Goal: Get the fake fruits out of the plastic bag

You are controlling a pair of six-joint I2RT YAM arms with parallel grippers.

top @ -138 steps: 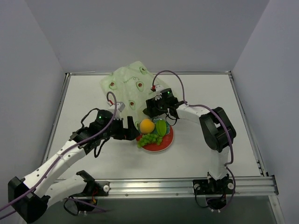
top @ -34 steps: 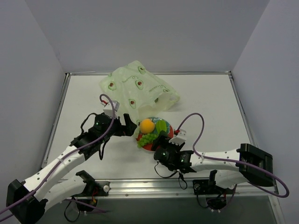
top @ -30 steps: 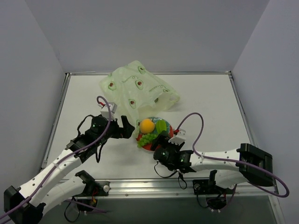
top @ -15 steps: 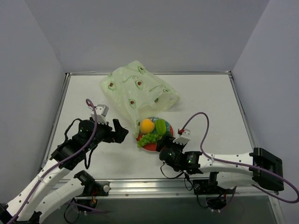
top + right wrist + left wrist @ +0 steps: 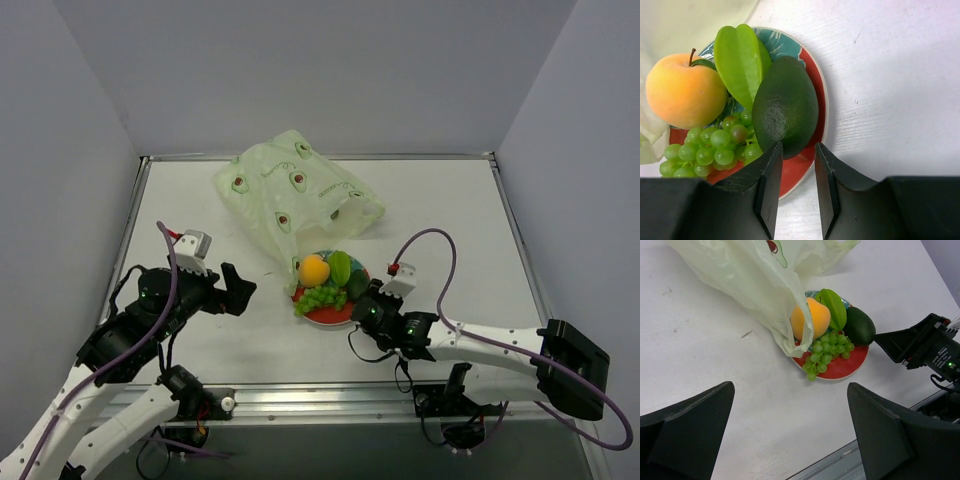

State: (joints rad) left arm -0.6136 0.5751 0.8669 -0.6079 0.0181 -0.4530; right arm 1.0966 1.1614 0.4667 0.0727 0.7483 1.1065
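Top external showed both arms drawn back from the plate compared with a second ago. The left gripper (image 5: 238,290) had retreated toward the left side, and the right gripper (image 5: 364,303) sat just off the near-right side of the plate (image 5: 330,318). All four fake fruits (image 5: 332,283) lay on that plate, about midway across the table: grape bunch (image 5: 318,298), orange-yellow fruit (image 5: 314,270), bright green fruit (image 5: 340,267) and avocado (image 5: 357,284). The plastic bag (image 5: 290,190) lay between the plate and the far edge, so we judged the emptying done or nearly so

Left wrist showed the left gripper (image 5: 790,392) spread wide with nothing in it, and a flap of the plastic bag (image 5: 750,275) draped against the orange-yellow fruit (image 5: 811,319)

Right wrist showed the right gripper (image 5: 796,147) only narrowly parted and clamping nothing. The avocado (image 5: 785,107) lay flat, its long axis running roughly from the near edge toward the far edge, its near end at the fingertips. The bright green fruit (image 5: 737,60) beside it ran much the same way, leaning toward the far-left corner
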